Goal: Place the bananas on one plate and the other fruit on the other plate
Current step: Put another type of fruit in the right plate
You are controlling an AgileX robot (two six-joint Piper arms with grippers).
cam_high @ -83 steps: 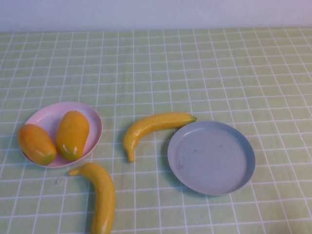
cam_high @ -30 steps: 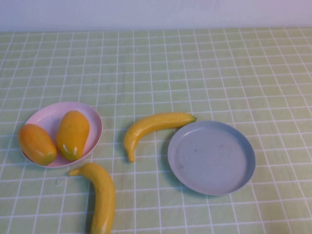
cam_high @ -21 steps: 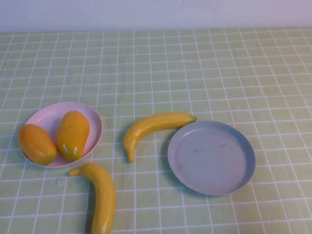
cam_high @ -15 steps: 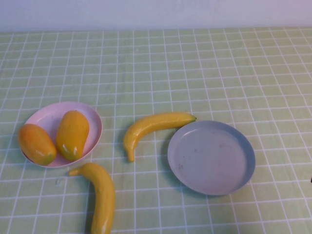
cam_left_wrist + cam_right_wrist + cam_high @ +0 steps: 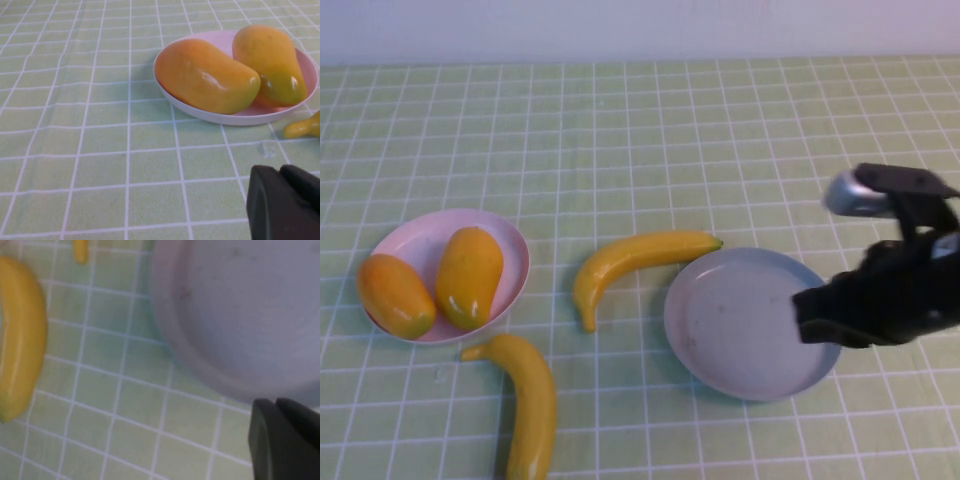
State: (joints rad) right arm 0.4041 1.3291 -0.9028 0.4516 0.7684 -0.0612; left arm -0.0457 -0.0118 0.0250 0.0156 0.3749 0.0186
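Right pincer (image 5: 817, 318): over grey-blue plate (image 5: 720, 340) rim, fingers together, empty.
Left pincer (image 5: 285, 202): near pink plate (image 5: 220, 116); fingers together.
Mangoes (image 5: 468, 275): on pink plate.
Bananas (image 5: 630, 258): on table (image 5: 620, 130).

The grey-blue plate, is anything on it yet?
Empty: the grey-blue plate holds nothing. Right tool hovers over its edge; left tool near pink plate.
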